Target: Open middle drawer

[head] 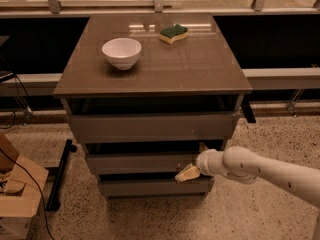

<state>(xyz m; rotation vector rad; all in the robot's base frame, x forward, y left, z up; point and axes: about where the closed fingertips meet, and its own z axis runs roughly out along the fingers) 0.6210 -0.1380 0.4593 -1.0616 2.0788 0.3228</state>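
The middle drawer (140, 163) is the second of three grey-brown fronts in the glossy-topped cabinet (210, 79), with a dark gap above it. My gripper (195, 160) is at the right end of that front, on a white arm coming in from the lower right. One finger reaches into the dark gap over the front's top edge. The cream finger (186, 174) lies against the front's outer face, so the gripper is open astride the front's top edge.
A white bowl (122, 52) and a green-and-yellow sponge (173, 33) sit on the cabinet top. The top drawer (150, 127) is above and the lowest drawer (150, 187) below. A cardboard box (17, 196) and cables lie on the floor at left.
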